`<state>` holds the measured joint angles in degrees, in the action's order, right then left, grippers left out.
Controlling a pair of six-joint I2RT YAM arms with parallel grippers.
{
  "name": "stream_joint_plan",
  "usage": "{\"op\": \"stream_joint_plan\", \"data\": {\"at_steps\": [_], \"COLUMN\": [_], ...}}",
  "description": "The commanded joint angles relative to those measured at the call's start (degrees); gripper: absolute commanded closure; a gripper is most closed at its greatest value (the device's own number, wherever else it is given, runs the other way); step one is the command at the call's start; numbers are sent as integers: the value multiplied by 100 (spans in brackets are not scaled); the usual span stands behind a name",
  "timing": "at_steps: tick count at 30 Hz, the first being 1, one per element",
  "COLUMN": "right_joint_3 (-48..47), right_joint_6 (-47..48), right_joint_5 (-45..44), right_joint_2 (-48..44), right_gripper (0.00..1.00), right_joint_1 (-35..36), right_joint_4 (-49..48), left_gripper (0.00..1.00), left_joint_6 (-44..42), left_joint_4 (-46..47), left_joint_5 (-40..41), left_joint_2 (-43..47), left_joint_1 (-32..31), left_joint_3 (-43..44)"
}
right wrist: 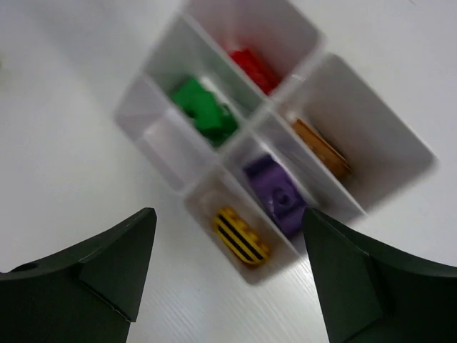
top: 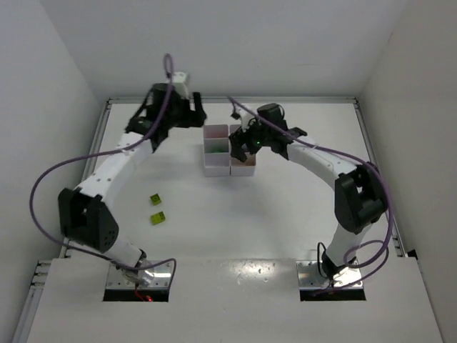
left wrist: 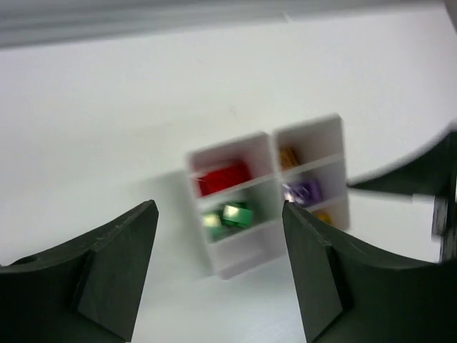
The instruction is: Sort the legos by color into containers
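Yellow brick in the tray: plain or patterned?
The yellow brick has black stripes, clearest from right wrist.

- No text, label, brand, number or sign can be read in any of the three views.
- The only mark close to one is on the yellow brick (right wrist: 241, 236), which lies in a corner compartment of the white tray (right wrist: 389, 153). It has dark stripes across its top. They look like a printed pattern rather than letters, though the right wrist view is too soft to be sure.
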<state>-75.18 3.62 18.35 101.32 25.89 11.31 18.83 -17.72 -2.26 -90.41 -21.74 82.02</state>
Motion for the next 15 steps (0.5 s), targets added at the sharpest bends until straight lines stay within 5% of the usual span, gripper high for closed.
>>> {"op": "stream_joint_plan", "data": {"at_steps": [1, 6, 10, 15], "right_joint_3": [-6, -514, -1558, -2675], "right_joint_6": [876, 939, 816, 754], "right_joint_5": [187, 125, 72, 564], "right_joint_2": [-245, 326, 1231, 2521], "right_gripper": [17, 17, 17, 17], "right_joint_1": [661, 1802, 2446, 2780], "right_joint_4": [-24, -85, -295, -506], "left_gripper": [24, 22, 4, 0], "left_joint_6": [-27, -405, -835, -1697], "left_joint_4": [-503, -1128, -1506, -1866], "left_joint_5": [147, 77, -195, -1360], "left_joint_2": [831, 1666, 2315, 2844], "left_joint_1": [1062, 2277, 3191, 4211], "left_joint_3": [-123, -765, -1450, -2022]}}
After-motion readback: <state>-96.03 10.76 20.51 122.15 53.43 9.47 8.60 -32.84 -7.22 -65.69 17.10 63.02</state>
